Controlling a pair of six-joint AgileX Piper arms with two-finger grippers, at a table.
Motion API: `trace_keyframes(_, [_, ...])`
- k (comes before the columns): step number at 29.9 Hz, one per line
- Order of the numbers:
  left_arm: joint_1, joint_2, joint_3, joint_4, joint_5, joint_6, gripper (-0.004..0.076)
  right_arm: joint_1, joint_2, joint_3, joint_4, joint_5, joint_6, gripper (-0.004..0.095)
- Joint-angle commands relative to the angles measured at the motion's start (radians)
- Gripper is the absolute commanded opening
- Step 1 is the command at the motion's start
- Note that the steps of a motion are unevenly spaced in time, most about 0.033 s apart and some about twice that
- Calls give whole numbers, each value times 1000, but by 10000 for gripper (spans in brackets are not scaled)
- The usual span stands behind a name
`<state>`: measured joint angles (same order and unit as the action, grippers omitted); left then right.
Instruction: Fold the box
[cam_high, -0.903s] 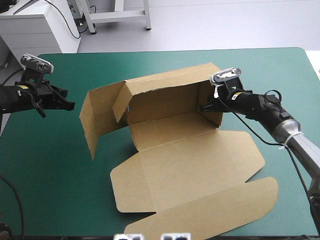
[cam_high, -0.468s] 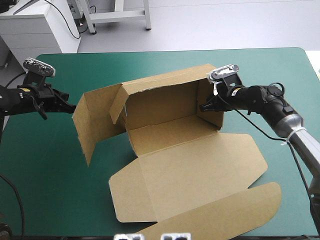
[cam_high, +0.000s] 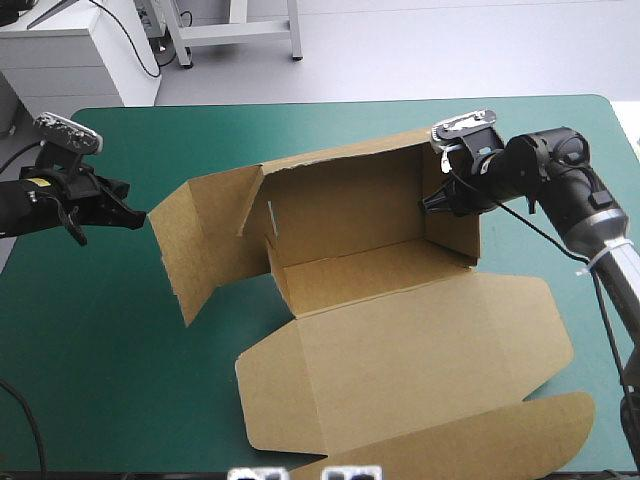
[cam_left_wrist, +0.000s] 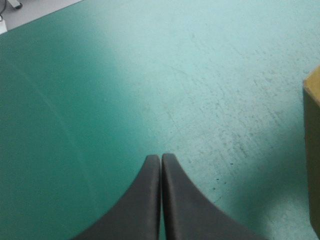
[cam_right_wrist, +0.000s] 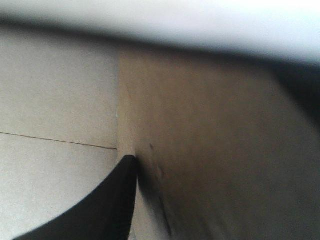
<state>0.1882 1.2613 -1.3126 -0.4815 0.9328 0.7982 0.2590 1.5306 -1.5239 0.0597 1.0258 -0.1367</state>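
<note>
Pinching board on the right: right gripper (cam_high: 428, 206) about a third open on the right wall (cam_high: 455, 235) of the box (cam_high: 400, 340), one black finger (cam_right_wrist: 107, 205) showing inside, the other hidden behind the sheet. Pressed tip to tip and empty on the left: left gripper (cam_left_wrist: 161, 157) hovering over bare teal-green cover (cam_high: 90, 340), just beside the outer edge of the left wall (cam_high: 205, 245) (touching or not, hard to say from here).

Looks like the wall-raising step, roughly midway through the job. Right wall up, back wall (cam_high: 340, 200) up, left wall splayed outward and leaning, not yet square to the floor panel (cam_high: 370, 265). Next, probably: swing that left wall inward with a push from outside, keeping the right pinch steady to stop the whole sheet skating across the cover. Calls for a slow, level push, for fear of buckling the board.

As for the box itself: brown, sitting mid-table. Rear half standing as an open trough, with a short tab (cam_high: 257, 205) folded in at the left rear corner. Lid panel (cam_high: 400, 350) lying flat toward the near edge, rounded tuck flap (cam_high: 480, 445) beyond it, reaching the near edge. Creases crisp, no tears visible.
</note>
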Motion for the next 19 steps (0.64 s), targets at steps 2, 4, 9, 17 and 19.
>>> trace_keyframes(2, [2, -79, -26, 26, -33, -38, -9, -6, -31, -41, 6, 24, 25, -14])
trace_keyframes(4, [2, -99, -26, 27, -13, -47, -9, -6, -11, -41, 6, 47, 30, -14])
trace_keyframes(9, [2, -137, -26, 16, 38, -54, -9, -6, 46, -41, 18, 84, 50, -14])
trace_keyframes(17, [-2, -184, -25, 14, 80, -96, -9, -6, 179, -82, 62, 84, 72, -14])
trace_keyframes(19, [-2, -186, -25, 13, 82, -96, -9, -6, 207, -103, 66, 84, 72, -14])
